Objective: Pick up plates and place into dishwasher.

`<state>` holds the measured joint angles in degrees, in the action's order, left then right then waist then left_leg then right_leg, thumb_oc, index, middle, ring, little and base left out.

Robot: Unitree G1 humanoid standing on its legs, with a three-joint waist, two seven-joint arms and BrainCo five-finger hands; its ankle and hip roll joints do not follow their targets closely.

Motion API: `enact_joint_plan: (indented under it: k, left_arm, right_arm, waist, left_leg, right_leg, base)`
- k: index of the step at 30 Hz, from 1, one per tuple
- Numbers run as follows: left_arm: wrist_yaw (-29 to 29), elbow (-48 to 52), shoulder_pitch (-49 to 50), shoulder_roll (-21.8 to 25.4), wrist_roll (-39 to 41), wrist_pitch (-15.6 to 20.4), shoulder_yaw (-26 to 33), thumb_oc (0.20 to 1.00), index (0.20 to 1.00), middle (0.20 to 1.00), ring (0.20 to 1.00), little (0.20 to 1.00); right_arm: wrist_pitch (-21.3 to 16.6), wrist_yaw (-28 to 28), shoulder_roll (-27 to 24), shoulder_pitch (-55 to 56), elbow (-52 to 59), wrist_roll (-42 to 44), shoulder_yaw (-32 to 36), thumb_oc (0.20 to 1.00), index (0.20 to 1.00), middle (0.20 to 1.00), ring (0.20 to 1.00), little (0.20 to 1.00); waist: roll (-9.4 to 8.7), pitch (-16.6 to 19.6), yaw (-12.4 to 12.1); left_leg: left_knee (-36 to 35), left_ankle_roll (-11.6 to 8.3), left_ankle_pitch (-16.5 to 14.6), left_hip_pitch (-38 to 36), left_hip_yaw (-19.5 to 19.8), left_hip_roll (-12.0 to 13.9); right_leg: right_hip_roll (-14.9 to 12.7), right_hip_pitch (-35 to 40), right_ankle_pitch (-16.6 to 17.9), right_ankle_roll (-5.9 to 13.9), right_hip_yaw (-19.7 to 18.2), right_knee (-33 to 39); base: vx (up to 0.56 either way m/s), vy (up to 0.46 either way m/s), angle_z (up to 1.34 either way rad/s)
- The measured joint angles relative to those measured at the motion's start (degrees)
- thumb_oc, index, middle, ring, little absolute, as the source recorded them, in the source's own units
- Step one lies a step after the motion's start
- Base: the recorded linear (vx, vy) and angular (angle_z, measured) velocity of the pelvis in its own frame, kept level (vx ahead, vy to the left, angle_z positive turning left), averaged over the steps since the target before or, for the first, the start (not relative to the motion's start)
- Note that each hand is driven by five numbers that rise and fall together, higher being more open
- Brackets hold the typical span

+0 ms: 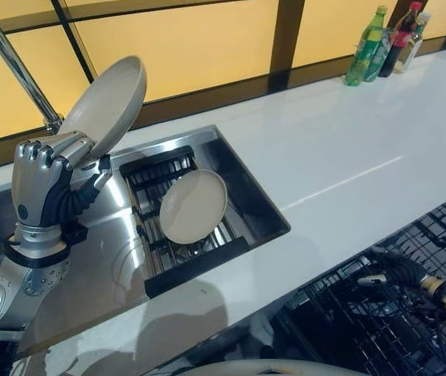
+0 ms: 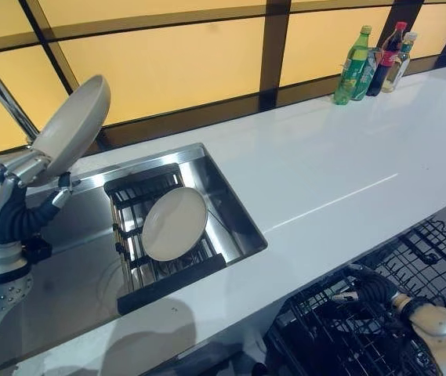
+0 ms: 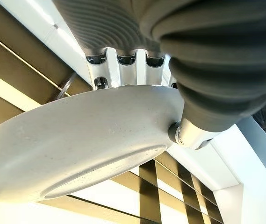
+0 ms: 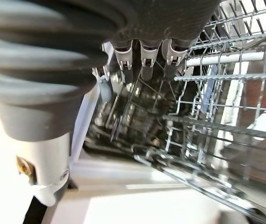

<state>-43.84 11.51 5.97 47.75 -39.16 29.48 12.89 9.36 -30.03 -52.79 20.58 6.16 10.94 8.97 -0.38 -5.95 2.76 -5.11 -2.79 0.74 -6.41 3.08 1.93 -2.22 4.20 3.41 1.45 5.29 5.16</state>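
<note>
1. Our left hand [image 1: 42, 176] held one beige plate [image 1: 109, 106] tilted above the sink [image 1: 89, 258], fingers [image 3: 125, 65] clamped on its rim.
2. A second plate [image 1: 193, 205] leaned on the sink rack [image 1: 160, 168], at 3 o'clock from that hand.
3. Our right hand [image 2: 368, 288] hung over the dishwasher rack [image 2: 434, 258]; its fingers were open.

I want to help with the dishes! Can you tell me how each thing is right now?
Round beige plate in hand: lifted, tilted, pinched at its edge.
Second round beige plate: leaning in the steel sink, on the black rack.
Black wire dishwasher rack: pulled out.
Left hand: shut on the plate.
Right hand: over the dishwasher rack, empty.
</note>
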Motion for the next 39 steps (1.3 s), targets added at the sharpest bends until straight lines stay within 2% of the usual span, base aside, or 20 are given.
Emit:
enact_joint_plan:
  k: [4, 12, 13, 14, 17, 20, 23, 26, 33, 35, 39]
  left_arm:
    - [0.0, 0.1, 0.0, 1.0, 0.1, 0.2, 0.0, 0.2, 0.2, 0.2, 0.2, 0.2]
    - [0.0, 0.2, 0.1, 1.1, 1.8, 4.1, 0.1, 0.2, 0.2, 0.2, 0.2, 0.2]
    - [0.0, 0.2, 0.0, 1.1, 2.3, 4.2, 0.1, 0.2, 0.2, 0.2, 0.2, 0.2]
    - [0.0, 0.2, 0.0, 1.4, 2.5, 4.2, 0.1, 0.2, 0.2, 0.2, 0.2, 0.2]
    - [0.0, 0.2, 0.0, 3.4, 3.2, 4.6, 0.1, 0.2, 0.2, 0.2, 0.2, 0.2]
    - [0.1, 0.2, 0.0, 3.3, 5.3, 5.1, 0.1, 0.2, 0.2, 0.2, 0.2, 0.2]
    - [1.3, 0.1, -0.1, 1.5, 6.7, 7.8, 0.1, 0.2, 0.2, 0.2, 0.2, 0.2]
    - [3.5, 0.2, -0.4, 0.5, 6.8, 10.7, 0.0, 0.2, 0.2, 0.2, 0.2, 0.2]
    - [10.6, 0.2, -6.0, -1.1, 11.3, 14.3, -3.7, 0.2, 0.2, 0.2, 0.2, 0.2]
    - [14.0, 0.3, -7.1, -2.9, 14.8, 15.0, -5.0, 0.2, 0.2, 0.2, 0.2, 0.2]
    - [25.0, 2.2, -7.5, -6.8, 25.6, 15.5, -6.1, 0.2, 0.2, 0.2, 0.2, 0.2]
  right_arm:
    - [-4.0, -3.2, -2.2, -0.1, 1.7, 3.2, 1.2, 1.0, 1.0, 1.0, 1.0, 1.0]
    - [-11.6, -11.9, -2.7, 2.6, 1.9, 6.7, 3.2, 1.0, 1.0, 1.0, 1.0, 1.0]
    - [-12.5, -13.3, -3.3, 2.7, 1.9, 6.7, 3.4, 0.959, 0.959, 0.959, 0.959, 0.959]
    - [-13.9, -14.2, -4.0, 2.8, 2.1, 7.2, 3.8, 1.0, 1.0, 1.0, 1.0, 1.0]
    - [-18.9, -14.3, -5.0, 2.1, 5.9, 12.0, 7.3, 1.0, 1.0, 1.0, 1.0, 1.0]
    - [-23.8, -12.0, -4.8, -2.3, 9.9, 19.5, 8.7, 1.0, 1.0, 1.0, 1.0, 1.0]
    - [-26.9, -10.2, 0.3, -10.3, 10.3, 25.8, 8.9, 1.0, 1.0, 1.0, 1.0, 1.0]
    - [-28.6, -9.5, 3.9, -12.7, 10.7, 26.6, 8.8, 1.0, 1.0, 1.0, 1.0, 1.0]
    - [-31.7, -11.9, 11.2, -21.9, 11.3, 38.9, 7.2, 1.0, 1.0, 1.0, 1.0, 1.0]
    - [-32.1, -10.2, 12.8, -23.9, 11.5, 39.2, 6.7, 1.0, 1.0, 1.0, 1.0, 1.0]
    - [-32.5, -6.4, 16.6, -23.8, 11.5, 36.9, 5.6, 1.0, 1.0, 1.0, 1.0, 1.0]
  waist:
    - [-1.04, -0.4, 0.8]
    - [-0.94, -0.7, 1.2]
    - [-0.94, -0.7, 1.2]
    - [-0.93, -0.7, 1.2]
    - [-0.96, -0.7, 1.1]
    - [-1.07, -0.6, 0.9]
    - [-1.27, -0.2, 0.8]
    - [-1.06, 0.6, 0.2]
    - [-0.04, 2.1, -0.9]
    - [0.36, 2.4, -1.0]
    - [0.71, 2.6, -1.7]
  left_leg:
    - [-0.2, 0.13, -0.3, -0.4, -0.7, 0.0]
    - [-0.2, 0.28, -1.1, -0.9, -1.7, 0.0]
    - [-0.2, 0.32, -1.1, -0.9, -1.8, 0.0]
    - [-0.2, 0.34, -1.2, -1.0, -1.8, 0.0]
    - [0.1, 0.38, -1.2, -1.3, -2.1, 0.0]
    - [0.1, 0.43, -1.3, -1.6, -2.6, 0.0]
    - [0.1, 0.46, -1.4, -2.0, -2.9, 0.0]
    - [0.1, 0.51, -1.4, -2.0, -2.9, -0.1]
    - [0.1, 0.53, -1.4, -2.0, -2.8, -0.1]
    - [0.1, 0.52, -1.4, -2.0, -2.8, -0.2]
    - [0.1, 0.52, -1.4, -2.0, -2.7, -0.1]
  right_leg:
    - [0.0, 0.2, -0.3, 0.39, -0.7, 0.0]
    - [0.1, 0.0, -0.4, 0.45, -2.0, 0.0]
    - [0.1, 0.0, -0.4, 0.44, -2.0, 0.0]
    - [0.1, 0.0, -0.4, 0.43, -2.0, 0.0]
    - [0.1, 0.0, -0.2, 0.27, -2.0, 0.0]
    - [0.1, 0.2, -0.2, 0.27, -2.3, 0.0]
    - [0.1, 0.5, -0.2, 0.28, -2.7, 0.0]
    - [0.1, 0.4, -0.3, 0.35, -2.9, 0.0]
    - [0.1, 0.5, -0.2, 0.33, -2.9, 0.0]
    - [0.0, 0.5, -0.2, 0.32, -2.9, 0.0]
    - [0.1, 0.5, -0.2, 0.32, -2.8, 0.0]
  base:
    - [-0.03, -0.009, -0.09]
    - [-0.02, -0.005, -0.1]
    - [0.0, 0.0, 0.0]
    - [0.0, 0.0, 0.0]
    - [0.0, 0.0, 0.0]
    - [0.0, 0.0, -0.04]
    - [0.0, 0.006, -0.04]
    - [0.0, 0.0, 0.0]
    - [0.01, 0.002, 0.0]
    - [0.0, 0.0, 0.0]
    - [0.0, 0.0, 0.0]
